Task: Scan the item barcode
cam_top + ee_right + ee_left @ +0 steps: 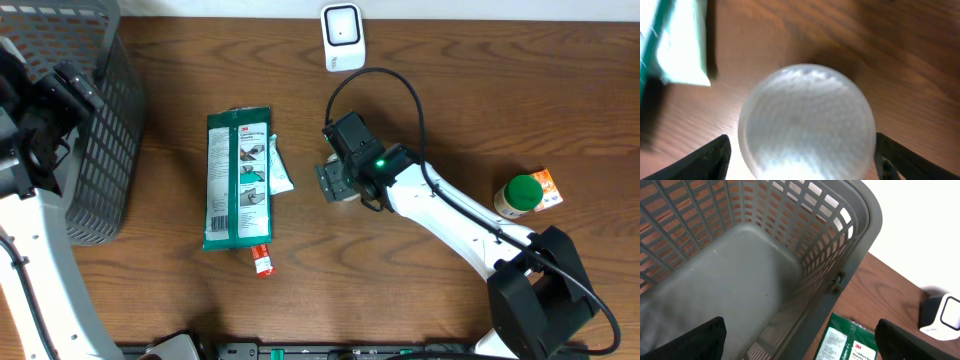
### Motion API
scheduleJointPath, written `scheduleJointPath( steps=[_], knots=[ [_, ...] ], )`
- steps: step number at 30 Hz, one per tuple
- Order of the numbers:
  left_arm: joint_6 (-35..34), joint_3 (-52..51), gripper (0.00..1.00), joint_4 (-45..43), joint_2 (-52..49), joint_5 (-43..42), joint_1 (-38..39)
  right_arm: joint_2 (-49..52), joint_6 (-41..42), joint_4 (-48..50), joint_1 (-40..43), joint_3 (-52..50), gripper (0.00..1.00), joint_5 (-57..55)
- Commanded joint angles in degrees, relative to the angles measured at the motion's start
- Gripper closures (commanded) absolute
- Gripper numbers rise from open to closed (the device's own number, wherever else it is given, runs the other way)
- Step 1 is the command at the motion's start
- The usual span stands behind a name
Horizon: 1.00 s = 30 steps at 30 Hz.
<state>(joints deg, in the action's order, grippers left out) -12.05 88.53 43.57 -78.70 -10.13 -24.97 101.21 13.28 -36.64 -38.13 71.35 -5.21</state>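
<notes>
Brown wood tabletop (450, 90), stuff scattered all over it. My right gripper (802, 145) is down over a white round thing (806, 120) that sits on the wood, roughly mid-table. It looks like a dome or ball from above, and I honestly can't tell what it is. My fingers (710, 157) are spread wide, one on each side of it. There's a sliver of gap on one side. On the other side the finger sits right at its edge, and I can't tell if it's touching. No barcode shows on it from this angle.

The white scanner (342, 37) stands at the far edge of the table, well apart from that round thing, with its window facing the camera.

My left gripper (800, 325) is over at the grey plastic basket (860, 240), hanging above its bare floor with the fingers spread as wide as they go and nothing between them.

Between the basket and my right arm lies a green 3M pack (238, 178), flat, with a small teal packet (279, 170) tucked against its right side and a little red-capped tube (262, 262) just below it. Off to the right sit a green-capped bottle (518, 196) and, touching it, an orange box (548, 187).
</notes>
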Motion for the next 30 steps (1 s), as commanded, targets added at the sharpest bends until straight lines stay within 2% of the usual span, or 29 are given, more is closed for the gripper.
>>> scheduleJointPath(
  steps=[1, 3, 9, 12, 16, 19, 25, 29, 30],
  knots=[
    [-0.31, 0.52, 0.07, 0.07, 0.07, 0.33, -0.13, -0.85, -7.48, -2.71, -0.44, 2.43, 0.12, -0.94],
    [-0.31, 0.52, 0.07, 0.07, 0.07, 0.33, -0.13, -1.31, -8.22, -4.85, -0.44, 3.80, 0.04, -0.94],
    [-0.31, 0.52, 0.07, 0.07, 0.07, 0.33, -0.13, -3.37, -6.40, -10.69, -0.44, 12.31, 0.02, 3.63],
    [-0.31, 0.52, 0.07, 0.07, 0.07, 0.33, -0.13, -3.63, 1.60, -16.81, -0.31, 22.05, 0.04, 3.76],
    [-0.31, 0.52, 0.07, 0.07, 0.07, 0.33, -0.13, -3.63, 14.67, -19.71, 0.81, 28.06, 0.12, 3.80],
    [-0.31, 0.52, 0.07, 0.07, 0.07, 0.33, -0.13, -3.50, 20.63, -19.63, 1.03, 27.71, 0.01, 3.78],
    [-0.31, 0.52, 0.07, 0.07, 0.07, 0.33, -0.13, -3.37, 27.80, -19.06, 0.94, 21.33, 0.01, 3.23],
    [-0.31, 0.52, 0.07, 0.07, 0.07, 0.33, -0.13, -3.32, 37.86, -18.23, 1.62, 15.28, 0.01, 4.68],
    [-0.31, 0.52, 0.07, 0.07, 0.07, 0.33, -0.13, -3.30, 39.32, -17.84, 1.81, 13.90, 0.05, 4.68]
  ],
)
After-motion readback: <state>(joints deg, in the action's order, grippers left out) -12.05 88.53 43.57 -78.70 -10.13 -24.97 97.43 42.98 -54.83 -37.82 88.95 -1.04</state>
